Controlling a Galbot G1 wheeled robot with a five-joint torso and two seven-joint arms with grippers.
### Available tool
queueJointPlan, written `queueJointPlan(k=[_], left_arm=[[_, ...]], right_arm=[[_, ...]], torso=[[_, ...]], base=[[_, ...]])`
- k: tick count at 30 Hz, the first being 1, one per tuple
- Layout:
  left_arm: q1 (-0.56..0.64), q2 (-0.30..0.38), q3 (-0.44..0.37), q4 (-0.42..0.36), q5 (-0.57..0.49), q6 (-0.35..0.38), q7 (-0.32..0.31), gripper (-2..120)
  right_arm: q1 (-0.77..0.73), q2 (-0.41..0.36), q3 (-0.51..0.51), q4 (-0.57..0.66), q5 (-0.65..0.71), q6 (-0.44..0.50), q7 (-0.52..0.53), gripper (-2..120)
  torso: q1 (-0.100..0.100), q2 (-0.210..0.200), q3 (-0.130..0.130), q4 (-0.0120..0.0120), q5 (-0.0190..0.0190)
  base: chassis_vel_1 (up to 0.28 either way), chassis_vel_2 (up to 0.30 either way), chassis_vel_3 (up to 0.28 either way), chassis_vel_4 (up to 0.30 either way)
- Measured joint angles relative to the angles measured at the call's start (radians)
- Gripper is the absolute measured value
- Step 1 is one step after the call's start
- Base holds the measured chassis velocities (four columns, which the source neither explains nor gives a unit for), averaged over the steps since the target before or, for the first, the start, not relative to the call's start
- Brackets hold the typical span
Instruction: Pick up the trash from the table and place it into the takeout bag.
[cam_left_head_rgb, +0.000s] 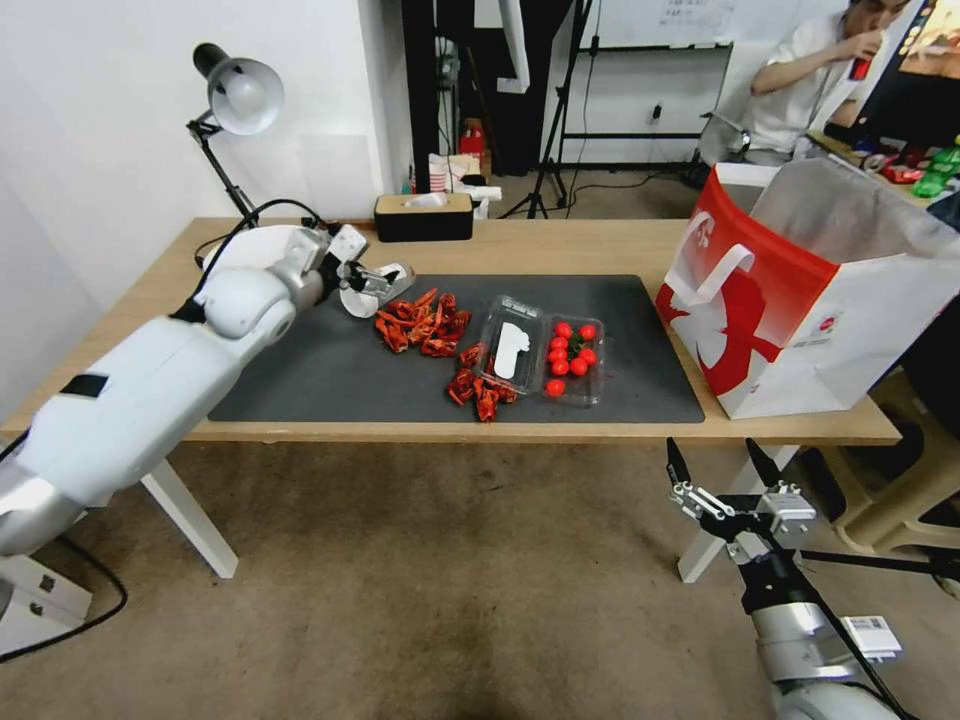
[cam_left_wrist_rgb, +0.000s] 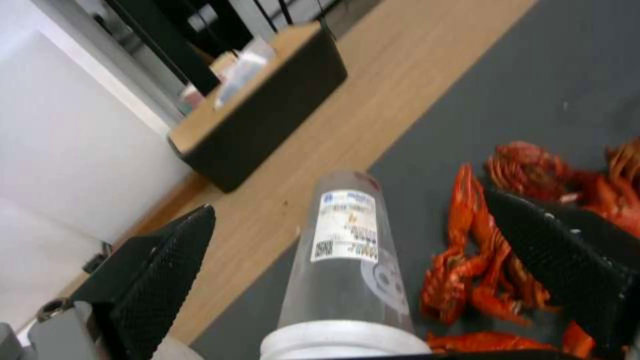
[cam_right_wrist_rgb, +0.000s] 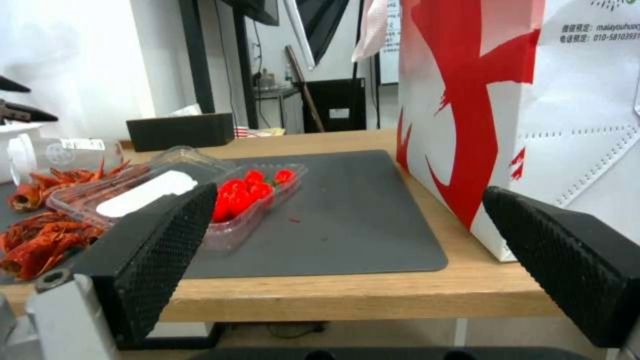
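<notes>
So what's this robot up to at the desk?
It is clearing litter into the takeout bag. Its left gripper is over the dark mat, open around a clear plastic cup lying beside the crayfish shells. The right gripper hangs open below the table edge, idle.

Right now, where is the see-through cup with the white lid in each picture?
Head view: the clear cup lies at the left gripper, at the mat's far left corner.
Left wrist view: the cup lies between the open fingers, not gripped.
Right wrist view: the cup lies at the far edge, behind the crayfish shells.
Shared landmark: the black tissue box.
</notes>
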Motion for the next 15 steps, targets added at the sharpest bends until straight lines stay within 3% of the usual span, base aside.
queueJointPlan(k=[2,4,10,15], left_arm=[[0.000,0.000,0.000,0.000,0.000,0.000,0.000,100],[-0.044,-0.030,0.037,0.068,0.004,0.013,0.026,100],[-0.071,-0.075,0.054,0.137,0.016,0.037,0.027,100],[-0.073,-0.100,0.051,0.158,0.027,0.076,0.033,100]], right_arm=[[0.000,0.000,0.000,0.000,0.000,0.000,0.000,100],[0.006,0.000,-0.003,-0.003,-0.001,0.000,0.000,100],[0.008,-0.003,-0.004,-0.006,-0.001,0.000,0.000,100],[0.009,-0.005,-0.004,-0.008,0.000,0.000,0.001,100]], torso=[[0.000,0.000,0.000,0.0000,0.0000],[0.000,0.000,0.000,0.0002,-0.0003],[0.000,0.000,0.000,-0.0002,-0.0003],[0.000,0.000,0.000,-0.0001,-0.0004]], base=[[0.000,0.000,0.000,0.000],[0.000,0.000,0.000,0.000],[0.000,0.000,0.000,0.000],[0.000,0.000,0.000,0.000]])
